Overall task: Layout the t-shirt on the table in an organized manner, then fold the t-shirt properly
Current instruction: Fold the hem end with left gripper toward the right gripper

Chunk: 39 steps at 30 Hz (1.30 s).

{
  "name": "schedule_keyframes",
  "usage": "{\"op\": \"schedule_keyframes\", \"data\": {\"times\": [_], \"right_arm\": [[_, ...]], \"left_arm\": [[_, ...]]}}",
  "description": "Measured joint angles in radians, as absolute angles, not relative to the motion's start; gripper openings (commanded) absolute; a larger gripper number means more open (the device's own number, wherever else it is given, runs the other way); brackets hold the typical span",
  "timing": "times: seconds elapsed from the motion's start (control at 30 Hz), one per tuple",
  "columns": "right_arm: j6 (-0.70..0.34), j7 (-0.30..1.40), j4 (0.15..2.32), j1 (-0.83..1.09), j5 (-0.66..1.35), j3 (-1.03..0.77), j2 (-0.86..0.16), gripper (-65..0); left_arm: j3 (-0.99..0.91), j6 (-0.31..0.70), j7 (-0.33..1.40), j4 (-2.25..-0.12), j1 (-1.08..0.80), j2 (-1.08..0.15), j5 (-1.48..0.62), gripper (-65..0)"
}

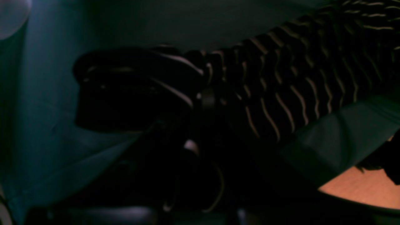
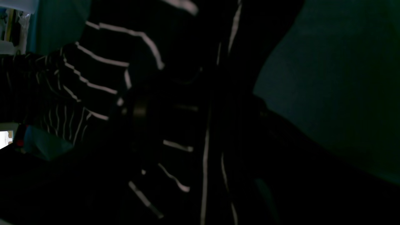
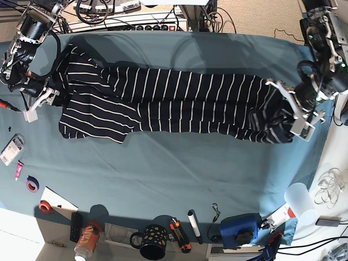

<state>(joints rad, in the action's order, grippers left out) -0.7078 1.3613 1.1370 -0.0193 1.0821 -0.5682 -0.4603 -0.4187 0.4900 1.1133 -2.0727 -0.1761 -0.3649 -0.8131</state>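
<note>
Holding: my left hand [image 3: 296, 117] is clenched on the t-shirt's [image 3: 179, 103] bunched end at the table's [image 3: 179, 174] edge; the left wrist view shows striped cloth gathered tight between the fingers.
Right hand: my right hand [image 3: 41, 103] sits at the shirt's other end with its fingers spread wide; the right wrist view is too dark to tell whether cloth is gripped.
T-shirt look: dark navy-black fabric with thin white stripes, drawn out into a long band across the far half of the table.
T-shirt shape: narrow and rumpled toward my left hand, broader toward my right hand, where a flap lies folded over at an angle with its stripes slanting.
T-shirt place: lying on the teal cloth, stretched between my two hands.
Near edge: a dotted mug [image 3: 152, 242], a can [image 3: 87, 242] and tape rolls [image 3: 38, 196] stand well apart from the shirt.
</note>
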Motion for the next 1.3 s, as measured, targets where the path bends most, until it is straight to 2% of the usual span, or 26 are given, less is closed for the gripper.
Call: {"op": "schedule_keyframes", "data": {"times": [0.2,0.33,0.73,1.03,1.3], "right_arm": [[-0.708,1.362,1.137,-0.019,1.082,-0.568,-0.46,-28.6],[-0.708,1.361,1.137,-0.019,1.082,-0.568,-0.46,-28.6],[-0.708,1.361,1.137,-0.02,1.082,-0.568,-0.46,-28.6],[-0.708,1.362,1.137,-0.02,1.082,-0.568,-0.46,-28.6],[-0.708,1.362,1.137,-0.02,1.082,-0.568,-0.46,-28.6]], "left_arm": [[-0.189,0.486,1.111,-2.069,-0.173,-0.363,-0.699,-65.0],[-0.025,0.41,1.084,-2.067,-0.135,-0.345,-0.569,-65.0],[0.307,0.356,1.045,-2.0,-0.011,-0.154,-0.337,-65.0],[0.384,0.355,1.063,-1.803,0.068,-0.035,-0.301,-65.0],[0.384,0.354,1.064,-1.73,0.09,0.052,-0.299,-65.0]]}}
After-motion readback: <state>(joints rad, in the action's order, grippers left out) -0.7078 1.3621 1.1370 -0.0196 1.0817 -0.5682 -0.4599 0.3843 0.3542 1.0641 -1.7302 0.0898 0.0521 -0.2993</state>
